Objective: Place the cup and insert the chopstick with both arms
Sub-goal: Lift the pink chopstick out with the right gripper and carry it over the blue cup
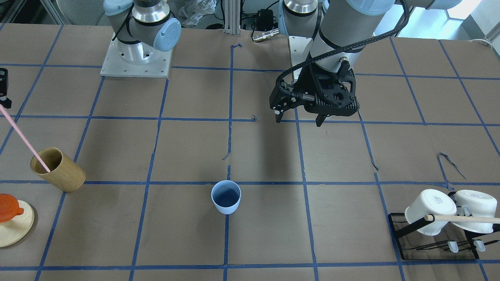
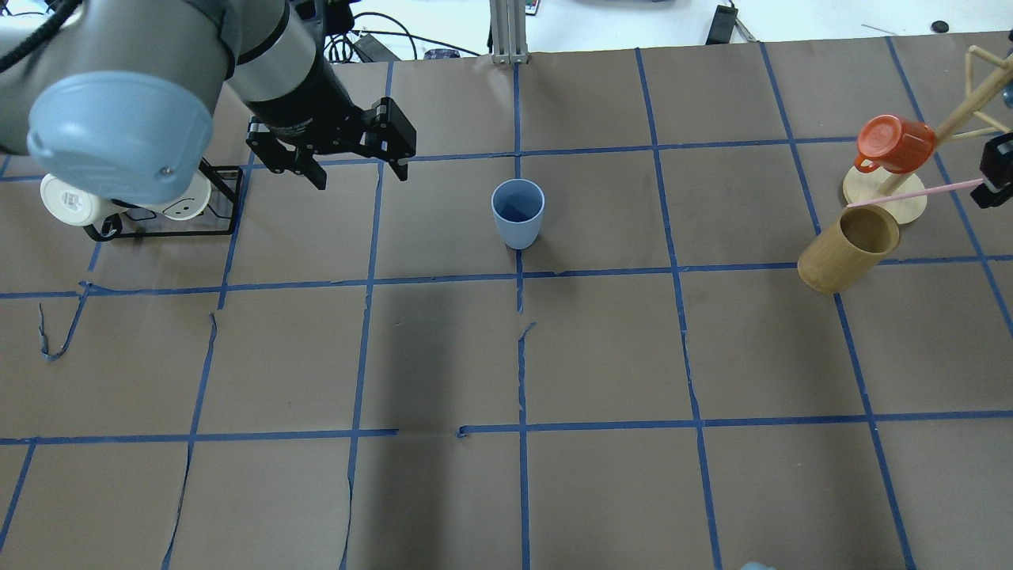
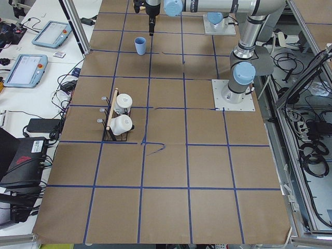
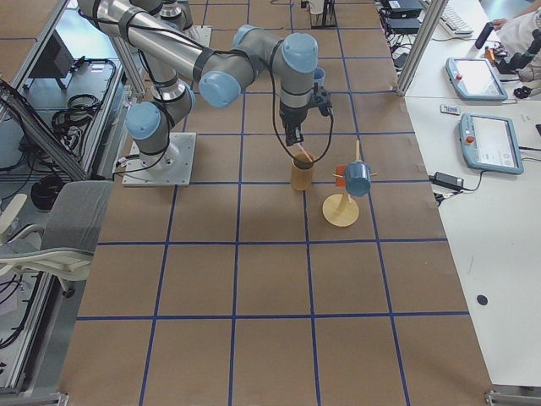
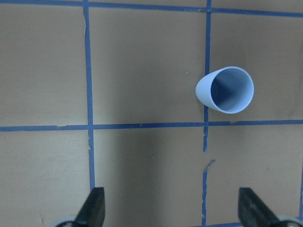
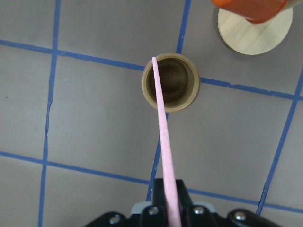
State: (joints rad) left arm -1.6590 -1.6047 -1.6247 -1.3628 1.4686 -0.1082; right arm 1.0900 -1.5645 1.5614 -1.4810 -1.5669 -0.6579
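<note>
The pale blue cup (image 1: 225, 197) stands upright near the table's middle; it also shows in the overhead view (image 2: 517, 212) and the left wrist view (image 5: 227, 90). My left gripper (image 2: 362, 176) is open and empty. It hovers above the table, apart from the cup and to its left in the overhead view; its fingertips (image 5: 92, 208) frame the bottom of the left wrist view. My right gripper (image 6: 170, 210) is shut on the pink chopstick (image 6: 163, 137) at the table's right end. The stick (image 2: 910, 192) slants down, with its tip at the mouth of the tan wooden cup (image 2: 848, 249).
A wooden mug tree with an orange mug (image 2: 894, 142) stands right behind the wooden cup. A black rack (image 1: 398, 226) with two white mugs and a light wooden dowel (image 1: 465, 218) sits at the table's left end, close to my left arm.
</note>
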